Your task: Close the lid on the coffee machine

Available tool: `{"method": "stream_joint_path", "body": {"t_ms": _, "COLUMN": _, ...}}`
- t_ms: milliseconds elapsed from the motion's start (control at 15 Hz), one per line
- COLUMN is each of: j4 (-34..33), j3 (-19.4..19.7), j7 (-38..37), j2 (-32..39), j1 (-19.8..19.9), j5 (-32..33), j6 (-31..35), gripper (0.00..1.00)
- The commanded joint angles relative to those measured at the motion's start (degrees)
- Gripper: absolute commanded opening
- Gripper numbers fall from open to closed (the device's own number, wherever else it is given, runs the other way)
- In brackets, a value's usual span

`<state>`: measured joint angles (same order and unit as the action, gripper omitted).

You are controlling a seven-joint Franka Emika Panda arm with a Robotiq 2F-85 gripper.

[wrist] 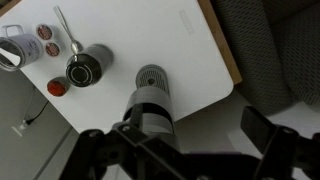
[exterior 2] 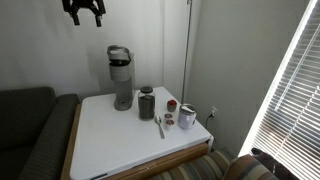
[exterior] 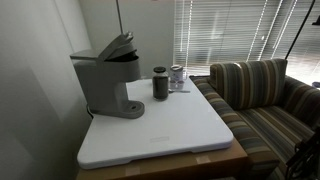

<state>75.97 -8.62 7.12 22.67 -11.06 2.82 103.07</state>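
Note:
The grey coffee machine (exterior: 108, 85) stands at the back of the white table (exterior: 170, 130), seen in both exterior views (exterior 2: 122, 82). Its lid (exterior: 118, 46) is raised and tilted open above the head, and it also shows in an exterior view (exterior 2: 118, 51). My gripper (exterior 2: 84, 12) hangs high above the table, up and to one side of the machine, open and empty. In the wrist view the machine (wrist: 150, 105) lies far below, between my spread fingers (wrist: 180, 135).
A dark cylindrical jar (exterior 2: 147, 103) stands next to the machine. A whitish mug (exterior 2: 187, 117), a spoon (exterior 2: 159, 125) and small red pods (exterior 2: 170, 105) lie nearby. A striped sofa (exterior: 265, 100) borders the table; a wall stands behind and window blinds to one side.

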Motion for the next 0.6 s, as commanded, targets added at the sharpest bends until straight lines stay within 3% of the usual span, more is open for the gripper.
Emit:
{"method": "stream_joint_path", "body": {"t_ms": 0, "j4": -1.87, "j3": 0.0, "j7": 0.38, "j2": 1.48, "j1": 0.0, "j5": 0.0, "j6": -1.03, "gripper": 1.0}}
{"method": "stream_joint_path", "body": {"t_ms": 267, "j4": -3.2, "j3": 0.1, "j7": 1.12, "j2": 2.9, "j1": -0.1, "j5": 0.7, "j6": 0.82, "gripper": 1.0}}
{"method": "stream_joint_path", "body": {"t_ms": 533, "j4": -8.08, "j3": -0.28, "j7": 6.42, "j2": 7.46, "j1": -0.14, "j5": 1.02, "j6": 3.04, "gripper": 1.0}}
